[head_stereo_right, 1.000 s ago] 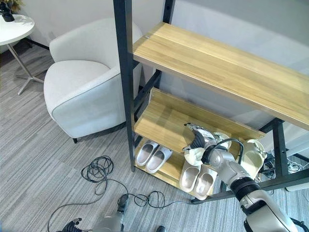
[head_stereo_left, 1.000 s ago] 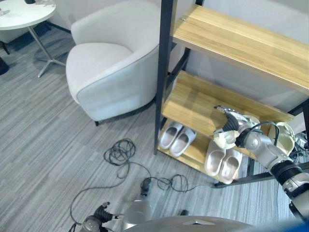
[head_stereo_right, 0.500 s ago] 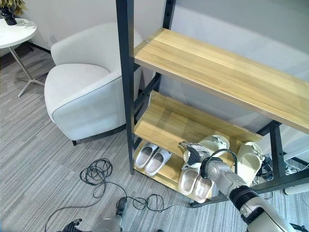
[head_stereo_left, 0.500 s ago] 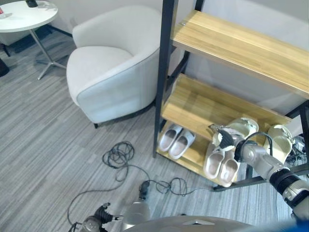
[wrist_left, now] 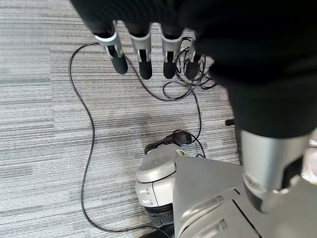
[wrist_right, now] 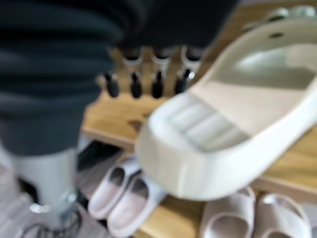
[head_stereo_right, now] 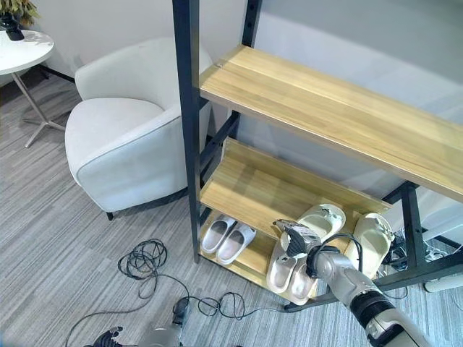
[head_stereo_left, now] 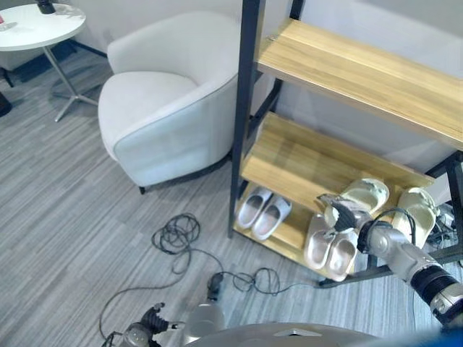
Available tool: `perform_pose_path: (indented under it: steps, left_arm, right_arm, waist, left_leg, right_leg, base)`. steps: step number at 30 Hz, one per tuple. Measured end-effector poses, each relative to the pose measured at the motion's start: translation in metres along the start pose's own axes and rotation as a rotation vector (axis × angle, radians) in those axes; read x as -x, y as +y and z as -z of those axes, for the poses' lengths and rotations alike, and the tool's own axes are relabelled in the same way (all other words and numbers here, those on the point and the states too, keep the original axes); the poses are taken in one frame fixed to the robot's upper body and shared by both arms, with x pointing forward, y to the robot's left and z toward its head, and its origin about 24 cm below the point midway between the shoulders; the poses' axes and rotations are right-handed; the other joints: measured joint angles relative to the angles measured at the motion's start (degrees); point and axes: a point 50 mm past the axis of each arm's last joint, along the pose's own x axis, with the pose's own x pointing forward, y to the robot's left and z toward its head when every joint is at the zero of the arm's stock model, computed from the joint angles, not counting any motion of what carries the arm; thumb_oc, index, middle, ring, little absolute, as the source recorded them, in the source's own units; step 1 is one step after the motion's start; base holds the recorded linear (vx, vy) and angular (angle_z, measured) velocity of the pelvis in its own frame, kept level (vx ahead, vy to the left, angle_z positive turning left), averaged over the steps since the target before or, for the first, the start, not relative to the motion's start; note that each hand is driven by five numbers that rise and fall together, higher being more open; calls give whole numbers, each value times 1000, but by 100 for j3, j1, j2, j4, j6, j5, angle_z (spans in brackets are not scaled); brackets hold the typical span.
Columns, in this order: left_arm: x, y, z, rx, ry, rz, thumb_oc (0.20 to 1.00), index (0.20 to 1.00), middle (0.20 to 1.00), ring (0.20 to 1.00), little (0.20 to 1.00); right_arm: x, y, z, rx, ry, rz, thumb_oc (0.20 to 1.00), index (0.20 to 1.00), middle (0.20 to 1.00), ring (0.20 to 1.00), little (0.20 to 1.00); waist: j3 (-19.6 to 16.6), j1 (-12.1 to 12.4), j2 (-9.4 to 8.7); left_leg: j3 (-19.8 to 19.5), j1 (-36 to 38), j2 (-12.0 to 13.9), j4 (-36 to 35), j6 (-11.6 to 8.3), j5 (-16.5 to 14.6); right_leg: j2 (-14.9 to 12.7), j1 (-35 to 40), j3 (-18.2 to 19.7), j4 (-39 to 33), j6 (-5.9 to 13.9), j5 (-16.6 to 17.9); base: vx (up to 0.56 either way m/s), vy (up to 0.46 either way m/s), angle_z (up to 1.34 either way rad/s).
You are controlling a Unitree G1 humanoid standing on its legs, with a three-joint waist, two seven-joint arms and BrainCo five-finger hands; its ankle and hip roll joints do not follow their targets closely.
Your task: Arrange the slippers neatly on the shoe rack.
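The shoe rack (head_stereo_left: pixel 244 123) has a black frame and wooden shelves. Two cream slippers lie on the middle shelf (head_stereo_left: pixel 296 155) at its right end: one (head_stereo_left: pixel 362 194) beside my right hand, the other (head_stereo_left: pixel 414 210) further right. My right hand (head_stereo_left: pixel 338 214) is at the shelf's front edge by the nearer slipper's (wrist_right: pixel 233 124) heel, fingers (wrist_right: pixel 134 82) straight and holding nothing. On the bottom shelf stand a white pair (head_stereo_left: pixel 263 210) and a beige pair (head_stereo_left: pixel 330 246). My left hand (wrist_left: pixel 143 54) hangs open over the floor.
A pale armchair (head_stereo_left: pixel 166 108) stands just left of the rack. A round white side table (head_stereo_left: pixel 36 25) is at the far left. The rack's top shelf (head_stereo_left: pixel 362 72) is bare, as is the left part of the middle shelf.
My right hand has let go of the nearer cream slipper and drawn back to the shelf's front edge. The slipper now lies on the middle shelf. The view shifted slightly.
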Motion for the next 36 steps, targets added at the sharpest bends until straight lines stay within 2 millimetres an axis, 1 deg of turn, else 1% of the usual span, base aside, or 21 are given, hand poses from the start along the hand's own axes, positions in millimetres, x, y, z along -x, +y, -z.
perform_pose_path:
  steps: [2,5,9,17,24,27,30,32,34,35,36]
  left_arm:
    - [0,0,2,0,10,1,1000,1000,1000,1000,1000]
    - [1,-1,9,-2,34,6,1000,1000,1000,1000,1000]
    - [1,-1,8,-1,32,5,1000,1000,1000,1000,1000]
    - [1,-1,7,-1,31,5,1000,1000,1000,1000,1000]
    - [2,-1,14,5,58,-3,1000,1000,1000,1000,1000]
    - [3,0,17,8,71,-7,1000,1000,1000,1000,1000]
    - [3,0,19,2,76,-10,1000,1000,1000,1000,1000]
    - [3,-1,20,2,79,-9,1000,1000,1000,1000,1000]
    - [3,-1,19,1,78,-9,1000,1000,1000,1000,1000]
    - [3,-1,19,1,77,-9,1000,1000,1000,1000,1000]
    - [3,-2,19,4,77,-10,1000,1000,1000,1000,1000]
  right_arm:
    - [6,2,11,26,33,-11,1000,1000,1000,1000,1000]
    - [12,4,20,25,70,-12,1000,1000,1000,1000,1000]
    - [20,4,32,31,114,-14,1000,1000,1000,1000,1000]
    - [20,3,33,29,117,2,1000,1000,1000,1000,1000]
    - [19,-3,28,20,94,39,1000,1000,1000,1000,1000]
    - [18,-7,22,21,69,63,1000,1000,1000,1000,1000]
    - [16,-13,13,23,29,101,1000,1000,1000,1000,1000]
    - [15,-20,-1,24,-35,137,1000,1000,1000,1000,1000]
    - [15,-26,-7,22,-68,165,1000,1000,1000,1000,1000]
    - [16,-29,-9,17,-76,181,1000,1000,1000,1000,1000]
    - [23,-35,-12,-3,-95,228,1000,1000,1000,1000,1000]
  waist:
    - [-6,-8,9]
    - [-10,-75,16]
    - [-14,-108,39]
    - [-12,-148,46]
    - [-9,-234,50]
    - [-4,-240,58]
    - [-4,-226,58]
    - [-2,-236,61]
    - [-4,-230,58]
    - [-4,-235,58]
    - [-3,-226,59]
  left_leg:
    - [3,1,0,0,0,0]
    - [10,2,8,-1,0,0]
    - [16,5,13,-2,0,0]
    - [20,6,16,-4,0,0]
    - [29,6,21,-5,1,-2]
    - [35,6,25,-5,2,-2]
    - [30,7,23,-5,2,-2]
    - [27,9,22,-5,2,-2]
    - [23,12,19,-5,3,-2]
    - [26,14,19,-4,3,-2]
    - [25,15,11,-4,3,-3]
  right_leg:
    - [-1,-3,3,-15,-2,-2]
    - [-2,-9,9,-16,-4,-3]
    - [-1,-10,10,-16,-3,-3]
    - [0,-12,21,-16,-3,-2]
    - [0,-22,24,-16,-5,-4]
    - [1,-26,23,-16,-5,-4]
    - [2,-22,21,-16,-5,-3]
    - [2,-18,19,-15,-4,-3]
    - [2,-8,18,-13,-4,-2]
    - [0,-10,19,-11,-4,-2]
    - [-4,-1,16,10,1,3]
  base:
    - [0,0,0]
    - [0,0,0]
    - [0,0,0]
    - [0,0,0]
    - [0,0,0]
    - [3,4,-1]
    - [0,0,0]
    - [0,0,0]
    - [0,0,0]
    - [-24,39,4]
    - [-20,33,0]
